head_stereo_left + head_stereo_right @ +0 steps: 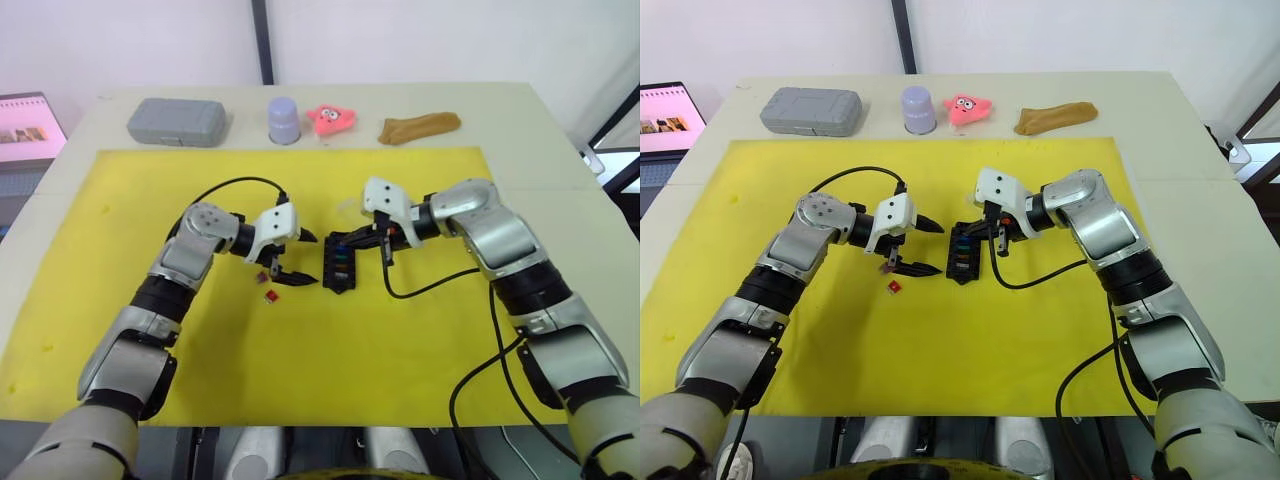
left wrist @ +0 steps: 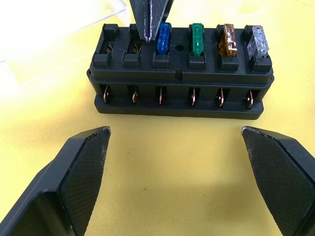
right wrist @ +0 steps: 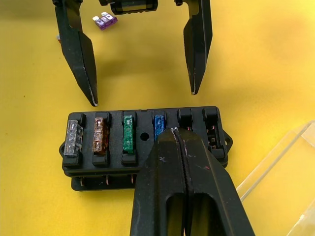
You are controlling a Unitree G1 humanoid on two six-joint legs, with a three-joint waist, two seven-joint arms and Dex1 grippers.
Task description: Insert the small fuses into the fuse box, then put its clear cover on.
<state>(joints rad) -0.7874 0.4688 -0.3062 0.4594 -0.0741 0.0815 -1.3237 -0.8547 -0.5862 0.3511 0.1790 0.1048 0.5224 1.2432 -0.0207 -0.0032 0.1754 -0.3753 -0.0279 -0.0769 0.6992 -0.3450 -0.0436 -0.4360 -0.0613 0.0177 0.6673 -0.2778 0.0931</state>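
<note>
The black fuse box (image 1: 337, 265) lies mid-mat on the yellow mat (image 1: 400, 350). Four small fuses stand in its slots: clear (image 3: 73, 137), amber (image 3: 100, 135), green (image 3: 128, 133) and blue (image 3: 158, 127). The two slots beyond the blue one show empty. My right gripper (image 3: 174, 132) is shut, its tips resting on the box beside the blue fuse. To the box's left my left gripper (image 1: 312, 260) is open, with nothing between its fingers. A purple fuse (image 3: 105, 19) and a red fuse (image 1: 270, 296) lie loose beside it. The clear cover (image 3: 278, 164) lies just beyond the box.
Along the table's far edge sit a grey case (image 1: 177, 122), a lavender cup (image 1: 284, 120), a pink toy (image 1: 331, 118) and a brown lump (image 1: 420, 127). A screen (image 1: 25, 125) stands off the table's left. Black cables loop from both wrists.
</note>
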